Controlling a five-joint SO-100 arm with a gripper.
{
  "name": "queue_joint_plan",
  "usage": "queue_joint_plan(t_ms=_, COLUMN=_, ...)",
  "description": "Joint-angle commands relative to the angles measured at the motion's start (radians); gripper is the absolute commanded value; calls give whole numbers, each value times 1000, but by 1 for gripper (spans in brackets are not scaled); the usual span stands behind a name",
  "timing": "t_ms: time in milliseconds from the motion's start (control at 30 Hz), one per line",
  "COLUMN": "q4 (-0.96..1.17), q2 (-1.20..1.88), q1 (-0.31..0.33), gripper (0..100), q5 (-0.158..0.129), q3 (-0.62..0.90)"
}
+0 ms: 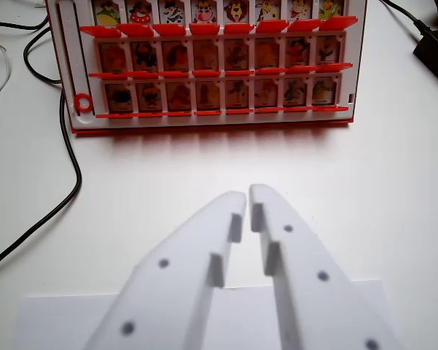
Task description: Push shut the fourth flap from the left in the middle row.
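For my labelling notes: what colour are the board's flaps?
Red flaps on the game board, wrist view.

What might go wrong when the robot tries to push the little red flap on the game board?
1. The red flaps sit packed side by side, so the white gripper might bump a neighbour of the fourth middle-row flap.
2. The red and white plastic game board stands loose on the white table, so a push may slide it away.
3. The black cable lies beside the board and could snag.

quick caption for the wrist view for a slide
White gripper, nearly closed and empty, hovers over the white table, short of a red flap-board game with three rows of picture flaps.
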Motion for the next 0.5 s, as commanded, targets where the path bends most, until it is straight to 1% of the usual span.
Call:
queue_joint_plan(t_ms=0, q4=-32, q2=-63, q1=5, gripper=0, q5=-5, q3=-107)
queue_joint_plan(t_ms=133, q4=-149, q2=-218, q1=26, gripper=0, q5=-6, q3=-135)
queue_joint_plan(t_ms=267, q4=-236, q2=-371, q1=23, gripper=0, q5=-8, q3=-186)
queue_joint_plan(t_ms=467, q4=-341, q2=-520, q1=8, gripper=0, q5=-21, q3=-190)
